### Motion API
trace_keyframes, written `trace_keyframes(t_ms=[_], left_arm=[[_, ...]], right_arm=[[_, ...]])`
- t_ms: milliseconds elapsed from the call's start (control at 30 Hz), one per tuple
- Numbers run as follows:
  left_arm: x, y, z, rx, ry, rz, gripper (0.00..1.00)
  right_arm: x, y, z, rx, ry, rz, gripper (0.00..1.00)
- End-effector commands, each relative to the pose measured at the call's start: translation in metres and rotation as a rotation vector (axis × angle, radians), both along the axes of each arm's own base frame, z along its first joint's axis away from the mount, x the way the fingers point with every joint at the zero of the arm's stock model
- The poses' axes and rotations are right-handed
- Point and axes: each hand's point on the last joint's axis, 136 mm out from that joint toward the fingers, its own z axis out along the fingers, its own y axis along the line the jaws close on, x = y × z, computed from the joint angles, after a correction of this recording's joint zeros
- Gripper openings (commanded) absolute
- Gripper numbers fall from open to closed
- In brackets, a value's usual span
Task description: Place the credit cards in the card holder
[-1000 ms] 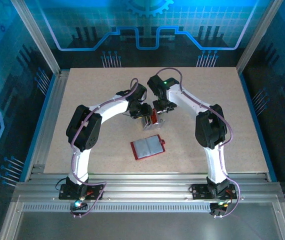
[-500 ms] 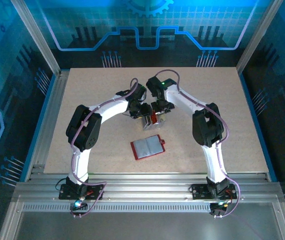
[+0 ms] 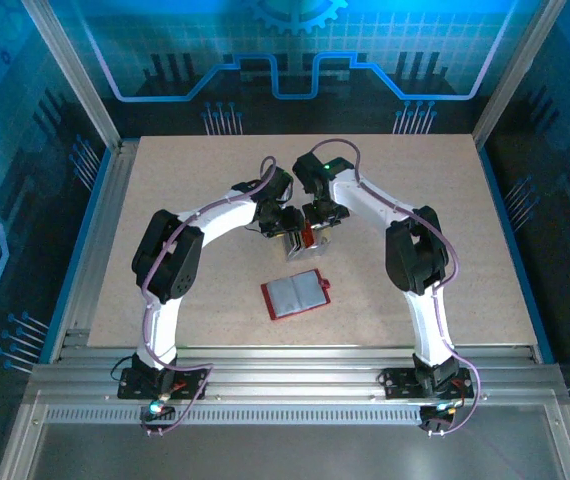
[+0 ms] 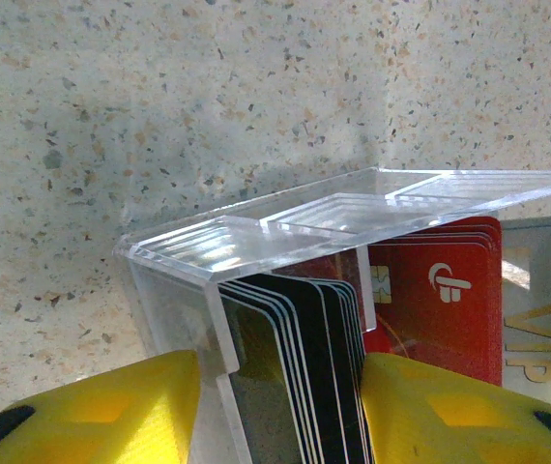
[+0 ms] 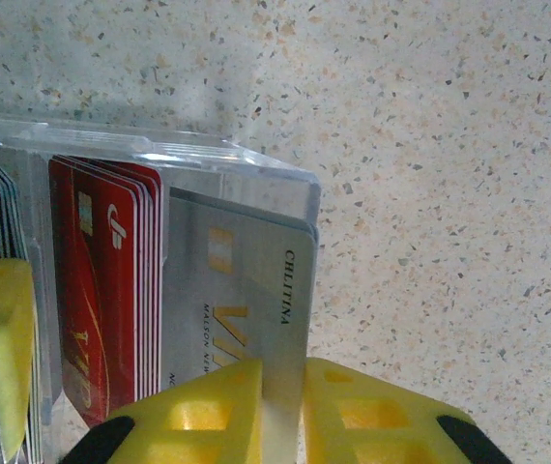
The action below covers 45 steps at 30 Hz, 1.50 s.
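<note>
The credit cards stand on edge in a clear plastic rack [image 4: 285, 217] at mid-table: black ones [image 4: 295, 358], red ones [image 5: 101, 309] and a grey VIP card [image 5: 246, 280]. My left gripper [image 4: 280, 396] clamps the rack's end compartment, one yellow finger [image 4: 159, 387] on its outer wall and the other beyond the black cards. My right gripper [image 5: 283, 387] is closing on the grey card's near edge. The card holder [image 3: 298, 293], a red wallet, lies open and flat nearer the arm bases, apart from both grippers [image 3: 300, 222].
The speckled tabletop [image 3: 415, 180] stretches bare around the rack. Metal rails [image 3: 285, 360] run along the near edge, and the frame posts stand at the sides.
My right gripper's jaws have narrowed around the grey card, and its arm has shifted slightly left. The left gripper and the rack have not moved.
</note>
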Motion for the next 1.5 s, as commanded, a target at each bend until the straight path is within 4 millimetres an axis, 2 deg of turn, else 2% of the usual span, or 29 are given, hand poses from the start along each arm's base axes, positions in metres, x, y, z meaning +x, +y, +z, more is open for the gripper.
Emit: trace_keyframes(t_ms=[0,367,500,700,967,1467], left_arm=[[-0.021,0.022,-0.050,0.100,0.126,0.016,0.49],[-0.021,0.021,-0.051,0.096,0.130,0.016,0.49],[-0.022,0.022,-0.052,0.098,0.132,0.014,0.49],[-0.021,0.020,-0.051,0.089,0.134,0.014,0.49],[-0.019,0.020,-0.049,0.073,0.133,0.020,0.49],[-0.021,0.020,-0.049,0.063,0.140,0.022,0.49]], right_arm=[[-0.002,-0.009,0.017,0.003,-0.020,-0.006,0.18],[-0.003,-0.007,0.021,0.014,-0.018,0.005,0.08],[-0.004,-0.006,0.022,0.023,-0.012,0.006,0.07],[-0.008,0.002,0.029,0.073,-0.003,0.019,0.00],[-0.016,0.017,0.035,0.209,0.040,0.025,0.00],[-0.024,0.044,0.009,0.374,0.156,0.001,0.02]])
